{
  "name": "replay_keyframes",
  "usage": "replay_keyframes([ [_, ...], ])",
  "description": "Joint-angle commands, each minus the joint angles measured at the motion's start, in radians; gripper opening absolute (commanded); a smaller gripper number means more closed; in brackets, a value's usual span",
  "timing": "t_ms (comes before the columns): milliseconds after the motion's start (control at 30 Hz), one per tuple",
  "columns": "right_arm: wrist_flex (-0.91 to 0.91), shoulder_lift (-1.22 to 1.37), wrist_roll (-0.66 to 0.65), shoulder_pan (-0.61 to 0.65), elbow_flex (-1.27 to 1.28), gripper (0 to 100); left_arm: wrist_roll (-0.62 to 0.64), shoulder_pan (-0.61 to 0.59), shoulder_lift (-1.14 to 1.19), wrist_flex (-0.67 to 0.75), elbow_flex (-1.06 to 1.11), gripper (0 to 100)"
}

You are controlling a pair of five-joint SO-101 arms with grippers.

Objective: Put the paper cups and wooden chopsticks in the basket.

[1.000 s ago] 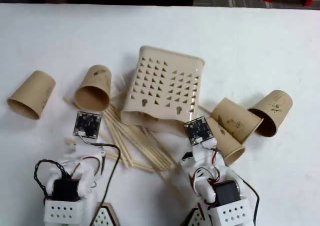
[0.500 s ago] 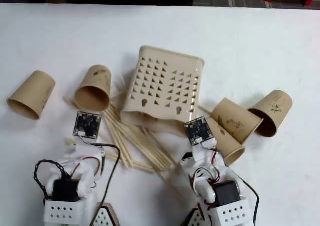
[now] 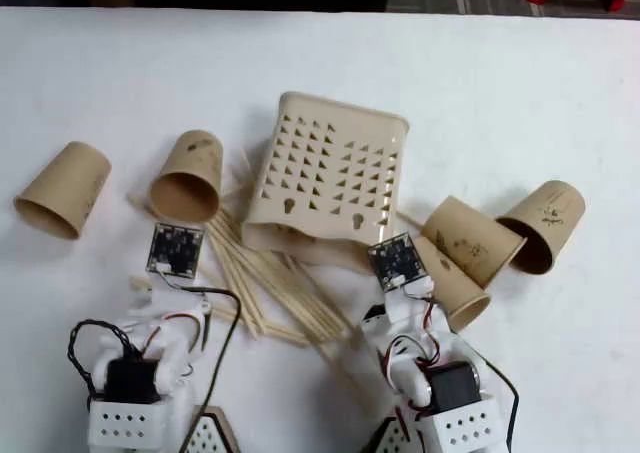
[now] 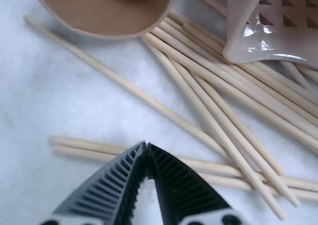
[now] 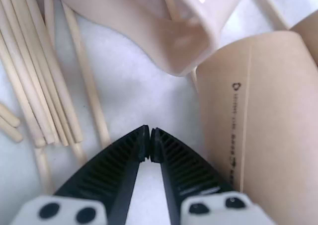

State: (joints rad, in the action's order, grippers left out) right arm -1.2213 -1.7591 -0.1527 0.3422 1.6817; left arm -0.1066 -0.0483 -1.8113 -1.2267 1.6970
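A cream perforated basket (image 3: 330,178) lies tipped over mid-table, on top of part of a fan of wooden chopsticks (image 3: 265,278). Two paper cups lie on their sides at the left (image 3: 63,189) (image 3: 188,176); three more lie at the right (image 3: 472,239) (image 3: 545,225) (image 3: 455,283). My left gripper (image 4: 147,146) is shut and empty, just above loose chopsticks (image 4: 223,101), with a cup's mouth (image 4: 104,6) beyond it. My right gripper (image 5: 149,133) is shut and empty over bare table between chopsticks (image 5: 35,86) and a cup's side (image 5: 263,111), facing the basket's rim (image 5: 164,31).
Both arm bases stand at the near table edge, the left arm (image 3: 135,383) and the right arm (image 3: 445,388), with cables beside them. A basket corner (image 4: 278,26) rests over chopsticks. Bare white table (image 3: 300,63) stretches behind the basket.
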Motion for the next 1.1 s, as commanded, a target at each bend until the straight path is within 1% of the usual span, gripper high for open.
replay_keyframes([
  [0, -0.004, 0.004, 0.006, -0.008, 0.009, 1.9, -0.006, -0.004, -0.007, -0.006, -0.005, 2],
  [833, -0.007, 0.004, 0.006, -0.001, 0.009, 2.0, -0.009, 0.001, -0.007, -0.006, -0.005, 2],
  [1067, -0.004, 0.004, 0.005, -0.012, -0.043, 2.1, -0.011, -0.004, -0.008, 0.057, -0.029, 2],
])
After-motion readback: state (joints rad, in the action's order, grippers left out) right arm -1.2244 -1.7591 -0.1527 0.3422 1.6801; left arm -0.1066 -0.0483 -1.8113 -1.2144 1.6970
